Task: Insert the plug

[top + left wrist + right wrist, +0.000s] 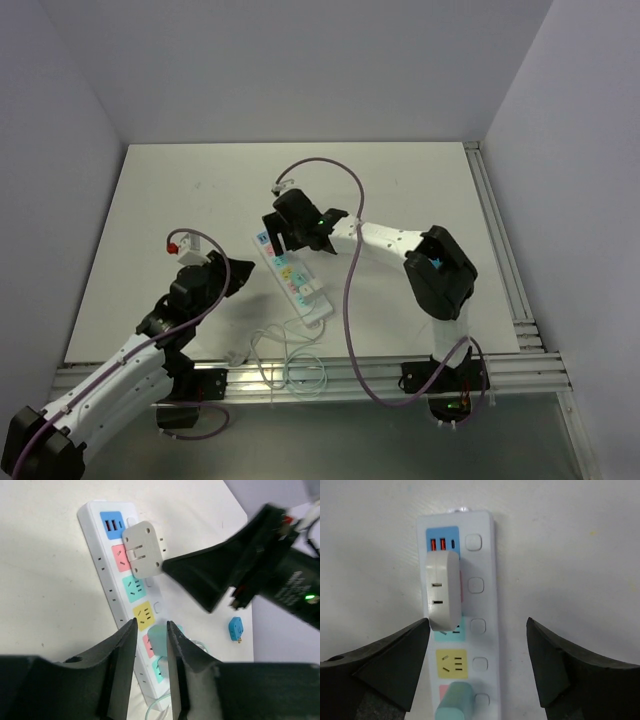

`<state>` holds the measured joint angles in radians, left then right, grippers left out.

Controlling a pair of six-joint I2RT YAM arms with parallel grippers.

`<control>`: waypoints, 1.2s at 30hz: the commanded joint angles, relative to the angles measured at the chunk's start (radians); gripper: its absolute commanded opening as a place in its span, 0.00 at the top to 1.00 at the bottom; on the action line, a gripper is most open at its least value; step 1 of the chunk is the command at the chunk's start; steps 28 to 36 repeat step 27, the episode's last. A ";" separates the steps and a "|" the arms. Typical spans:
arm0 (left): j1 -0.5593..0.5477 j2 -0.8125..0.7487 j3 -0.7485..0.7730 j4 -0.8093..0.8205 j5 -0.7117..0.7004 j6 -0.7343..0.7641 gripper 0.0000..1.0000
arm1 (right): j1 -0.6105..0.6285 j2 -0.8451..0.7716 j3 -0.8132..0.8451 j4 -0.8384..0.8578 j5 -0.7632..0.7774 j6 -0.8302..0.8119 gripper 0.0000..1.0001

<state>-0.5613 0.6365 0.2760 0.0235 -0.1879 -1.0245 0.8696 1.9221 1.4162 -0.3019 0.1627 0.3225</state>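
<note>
A white power strip [292,277] [114,575] [482,605] with coloured sockets lies on the table. A white plug [442,590] [143,549] sits on the pink socket just below the blue USB block. My right gripper [478,625] [295,228] is open wide and empty, its fingers on either side of the strip just behind the white plug. My left gripper [151,625] [222,272] hovers to the left of the strip, jaws a narrow gap apart and holding nothing. A teal plug [454,702] [159,639] sits in a socket further down the strip.
A small blue plug [235,628] lies loose on the table to the right of the strip. The strip's thin white cable [285,362] coils near the front edge. Metal rails [510,290] run along the table's right and front sides.
</note>
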 commanded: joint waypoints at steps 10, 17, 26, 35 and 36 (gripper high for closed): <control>0.001 -0.006 0.098 -0.020 0.021 0.052 0.50 | -0.061 -0.383 -0.112 -0.048 0.044 0.033 0.00; 0.017 0.028 0.098 0.025 0.141 0.011 0.33 | -0.092 -0.567 -0.379 -0.040 0.167 0.167 0.00; 0.066 0.013 0.028 0.177 0.320 -0.086 0.16 | -0.104 -0.756 -0.709 0.134 0.069 0.227 0.00; 0.070 0.005 0.016 0.228 0.359 -0.095 0.15 | -0.107 -0.777 -0.764 0.202 0.042 0.228 0.00; 0.070 0.005 0.016 0.228 0.359 -0.095 0.15 | -0.107 -0.777 -0.764 0.202 0.042 0.228 0.00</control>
